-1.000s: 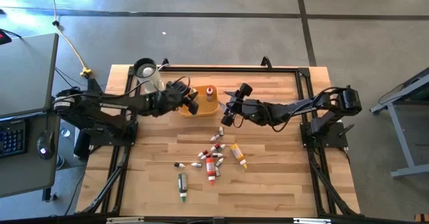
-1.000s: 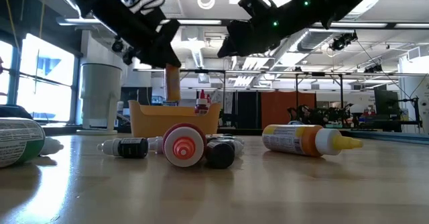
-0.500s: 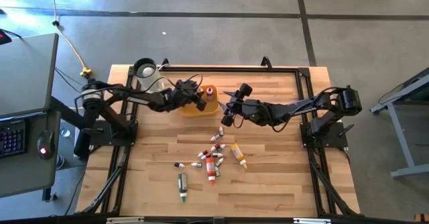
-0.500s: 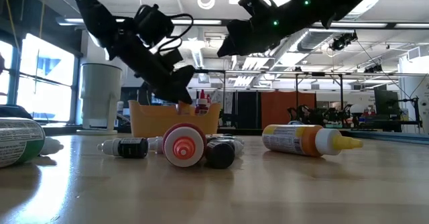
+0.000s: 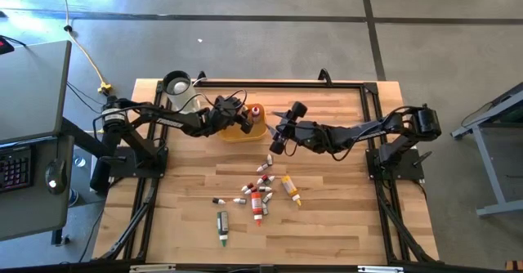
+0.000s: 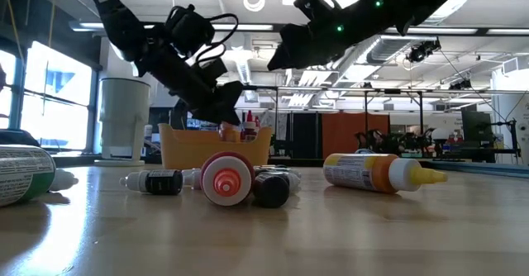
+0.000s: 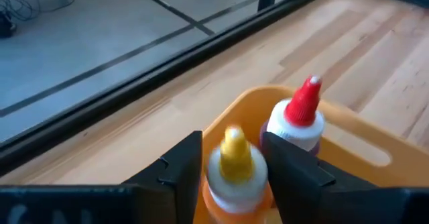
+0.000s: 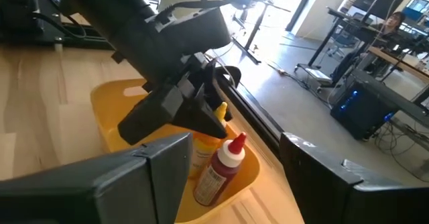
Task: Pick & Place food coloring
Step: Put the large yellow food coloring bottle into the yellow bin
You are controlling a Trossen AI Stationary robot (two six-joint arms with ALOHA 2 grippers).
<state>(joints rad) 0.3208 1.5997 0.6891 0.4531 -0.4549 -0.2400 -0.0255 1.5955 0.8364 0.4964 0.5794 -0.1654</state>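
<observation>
Wooden table (image 5: 343, 224): loose food coloring bottles (image 5: 260, 193) lie clustered toward the near edge's middle. Farther back, near the far edge, the yellow-orange tray (image 5: 233, 133) holds a red-capped bottle (image 7: 300, 120) and a yellow-capped orange bottle (image 7: 234, 167). Left end effector (image 7: 231, 158) straddles the latter, fingers slightly apart, contact unclear. Right end effector (image 5: 278, 141) hovers beside the tray, fingers spread, empty.

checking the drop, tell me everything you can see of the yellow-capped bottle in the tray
The yellow-capped bottle is small, with an orange body, a white collar and a pointed yellow tip, plastic by its look. It stands upright inside the yellow-orange tray, beside the red-capped bottle. The left gripper brackets it, jaws slightly parted; whether they touch it is unclear.
</observation>
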